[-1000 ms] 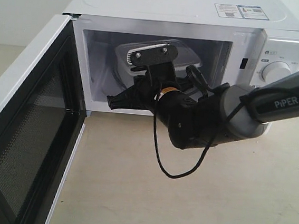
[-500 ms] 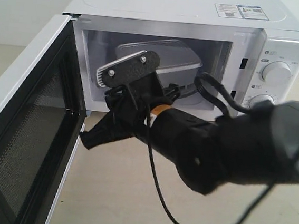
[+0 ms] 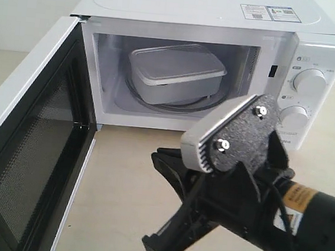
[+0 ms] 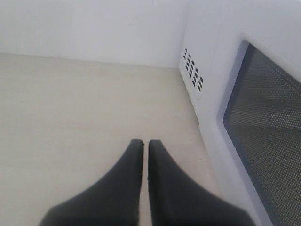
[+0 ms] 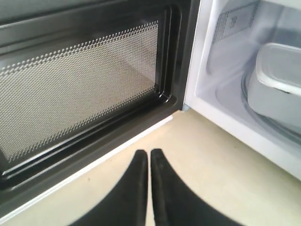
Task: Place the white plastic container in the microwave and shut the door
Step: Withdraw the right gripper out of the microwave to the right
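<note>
The white plastic container [image 3: 175,73] sits lidded on the glass turntable inside the microwave [image 3: 196,9], touched by neither gripper. It also shows in the right wrist view as the container [image 5: 277,80]. The door [image 3: 26,141] stands wide open at the left, its mesh-lined inner face [image 5: 80,89] turned toward the cavity. My right gripper [image 3: 154,246] hangs over the table in front of the opening; its fingers, shown as the right gripper [image 5: 149,152], are shut and empty. My left gripper [image 4: 141,142] is shut and empty beside the door's outer face [image 4: 263,122]; the exterior view does not show it.
Two round knobs [image 3: 309,81] sit on the microwave's right panel. Vent holes [image 4: 194,70] mark the microwave's side wall. Beige tabletop [image 3: 127,175] stretches in front of the cavity, and a white wall stands behind.
My right arm has drawn back out of the microwave cavity toward the front right, leaving the container on the turntable. The door has not moved.
</note>
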